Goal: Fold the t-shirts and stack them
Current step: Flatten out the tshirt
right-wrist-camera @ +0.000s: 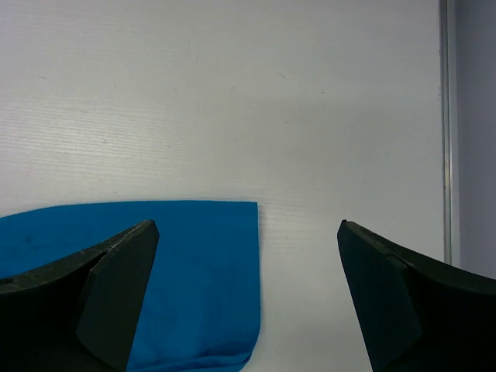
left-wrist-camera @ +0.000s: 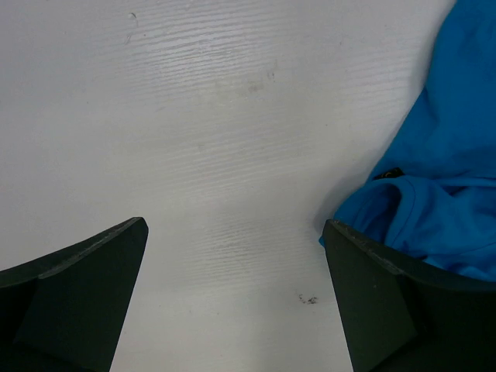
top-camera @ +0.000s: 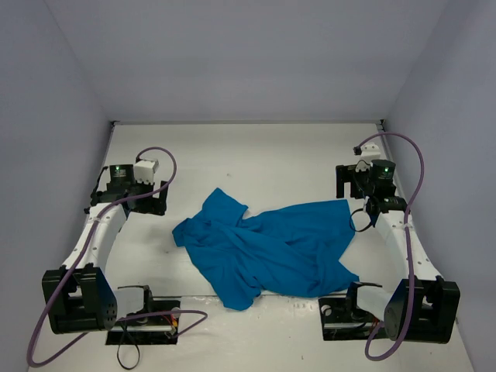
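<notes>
Our left pincer (left-wrist-camera: 234, 225) and right pincer (right-wrist-camera: 246, 225) both gape, holding nothing. Between them the crumpled t-shirt (top-camera: 271, 248) lies on the surface (top-camera: 256, 151), long axis running pincer to pincer. Its flat corner lies just by the right one's finger, so we judge that arm nearer.

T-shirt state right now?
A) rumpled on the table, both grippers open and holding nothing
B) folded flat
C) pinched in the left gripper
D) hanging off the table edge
A: the t-shirt lies rumpled on the table, and the left gripper and right gripper both stand open, holding nothing.
</notes>
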You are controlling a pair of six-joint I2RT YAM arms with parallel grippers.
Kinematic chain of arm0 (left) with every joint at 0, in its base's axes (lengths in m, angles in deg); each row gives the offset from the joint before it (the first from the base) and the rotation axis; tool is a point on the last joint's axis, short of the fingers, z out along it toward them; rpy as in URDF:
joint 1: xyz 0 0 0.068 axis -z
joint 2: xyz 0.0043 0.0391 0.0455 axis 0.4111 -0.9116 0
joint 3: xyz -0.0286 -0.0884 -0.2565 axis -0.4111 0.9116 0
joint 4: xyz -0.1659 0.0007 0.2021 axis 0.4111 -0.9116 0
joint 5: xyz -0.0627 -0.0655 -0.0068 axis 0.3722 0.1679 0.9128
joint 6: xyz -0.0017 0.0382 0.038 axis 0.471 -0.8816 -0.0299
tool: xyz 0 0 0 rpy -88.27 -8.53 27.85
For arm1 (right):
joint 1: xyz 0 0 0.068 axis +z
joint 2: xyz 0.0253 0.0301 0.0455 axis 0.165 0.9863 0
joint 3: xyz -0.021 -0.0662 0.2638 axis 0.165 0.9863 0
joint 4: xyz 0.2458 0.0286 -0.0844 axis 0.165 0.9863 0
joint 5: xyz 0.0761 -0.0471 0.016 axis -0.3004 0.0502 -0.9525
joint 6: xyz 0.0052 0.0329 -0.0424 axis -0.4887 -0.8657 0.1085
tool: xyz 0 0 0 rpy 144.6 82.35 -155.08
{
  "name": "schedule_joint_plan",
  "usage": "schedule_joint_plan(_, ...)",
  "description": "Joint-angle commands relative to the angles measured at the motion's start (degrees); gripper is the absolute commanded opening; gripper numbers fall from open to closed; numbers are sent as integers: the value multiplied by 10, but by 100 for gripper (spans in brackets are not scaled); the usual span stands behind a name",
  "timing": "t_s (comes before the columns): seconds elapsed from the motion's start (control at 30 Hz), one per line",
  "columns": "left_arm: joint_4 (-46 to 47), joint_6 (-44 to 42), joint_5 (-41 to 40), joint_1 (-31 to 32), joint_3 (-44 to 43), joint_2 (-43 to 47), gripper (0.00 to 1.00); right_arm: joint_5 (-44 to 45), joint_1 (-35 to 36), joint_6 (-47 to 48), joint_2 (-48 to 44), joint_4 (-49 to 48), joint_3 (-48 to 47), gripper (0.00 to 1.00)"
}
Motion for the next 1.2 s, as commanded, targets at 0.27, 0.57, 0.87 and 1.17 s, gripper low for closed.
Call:
schedule_joint_plan(0.27,16,13,22,-3,-7,16,94,-9,-4,-5,2,-20,-5,100)
schedule_joint_plan(0.57,43,26,-1,90,-76,-33,94,-9,-5,-2,11,-21,-4,100)
schedule_joint_plan(0.87,67,98,-18,185,-174,-218,94,-1,-4,3,37,-21,-6,100)
schedule_joint_plan(1.17,84,155,-25,245,-222,-338,94,6,-4,8,55,-22,-8,100)
